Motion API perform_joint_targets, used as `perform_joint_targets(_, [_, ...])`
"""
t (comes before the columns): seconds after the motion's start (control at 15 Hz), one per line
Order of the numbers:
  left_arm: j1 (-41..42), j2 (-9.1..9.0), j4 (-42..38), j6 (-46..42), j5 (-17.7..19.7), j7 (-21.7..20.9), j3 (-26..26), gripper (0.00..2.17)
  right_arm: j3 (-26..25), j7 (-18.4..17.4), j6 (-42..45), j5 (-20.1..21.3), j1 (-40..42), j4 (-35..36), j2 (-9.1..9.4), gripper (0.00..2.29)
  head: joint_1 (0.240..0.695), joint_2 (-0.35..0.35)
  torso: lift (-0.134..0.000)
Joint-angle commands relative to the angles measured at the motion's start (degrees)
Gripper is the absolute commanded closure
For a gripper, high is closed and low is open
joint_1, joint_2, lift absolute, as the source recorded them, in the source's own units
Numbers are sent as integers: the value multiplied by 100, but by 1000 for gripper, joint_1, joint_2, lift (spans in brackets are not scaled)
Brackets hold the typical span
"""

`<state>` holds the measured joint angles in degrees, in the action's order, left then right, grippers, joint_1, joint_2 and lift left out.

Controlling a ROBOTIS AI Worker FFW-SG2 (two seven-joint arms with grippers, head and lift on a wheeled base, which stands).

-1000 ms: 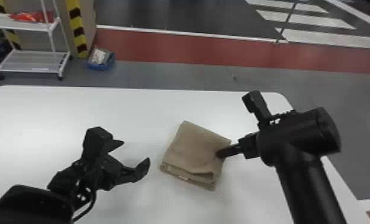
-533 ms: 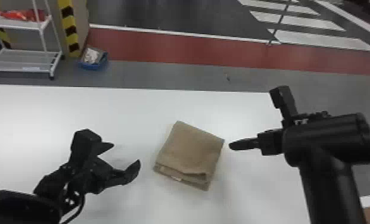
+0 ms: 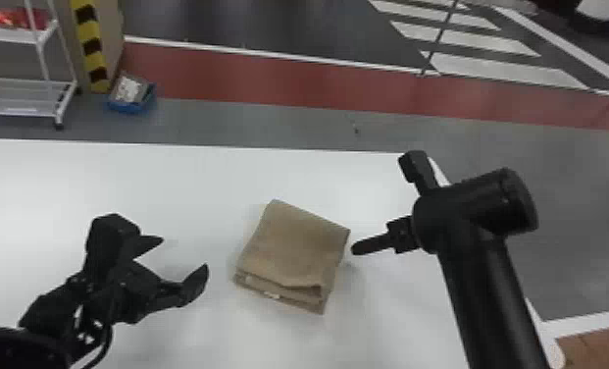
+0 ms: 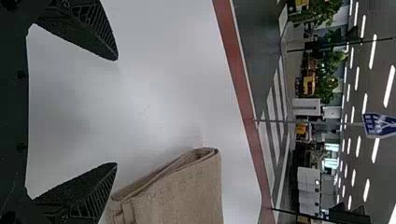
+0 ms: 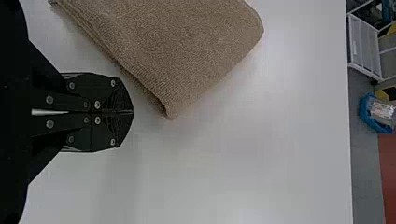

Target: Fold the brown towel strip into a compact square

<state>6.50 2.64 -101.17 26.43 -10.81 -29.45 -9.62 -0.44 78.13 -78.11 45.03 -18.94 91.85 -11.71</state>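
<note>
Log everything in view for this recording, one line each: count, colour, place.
Towel strip: one, brown, folded in layers on the table
Table: one, white, under the towel
Shelf rack: one, white, beyond the table, far left
Bin: one, blue, on the floor beside the striped post
Striped post: one, yellow and black, by the rack
Floor band: one, red, beyond the table
Sign: one, blue, room behind
Left gripper: one, black, open, left of the towel
Right gripper: one, black, closed, right of the towel
</note>
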Motion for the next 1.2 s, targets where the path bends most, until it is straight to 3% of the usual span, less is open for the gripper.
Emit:
perform_joint_targets(0.0, [27,0,1,-45,0,0,56,73,149,19,10,14,-216,-299,196,1669,695,-250,-124])
perform_joint_targets(0.13, [27,0,1,-133,9,-8,118,73,246,-35,10,6,-383,-484,337,1669,695,-218,-124])
perform_joint_targets(0.4, [27,0,-8,-150,9,-8,135,73,299,-686,151,-144,-462,-625,627,1669,695,-179,-124])
perform_joint_targets(0.67, [106,0,-70,-150,9,-17,179,73,246,-1143,151,-407,-462,-475,794,1669,695,-155,-124])
perform_joint_targets(0.93, [124,0,-78,-150,9,-17,197,73,220,-1547,151,-724,-462,-352,846,1669,695,-141,-124])
perform_joint_targets(1.13, [133,0,-78,-150,9,-17,232,73,211,-1793,573,-944,-453,-352,934,1669,695,-135,-124])
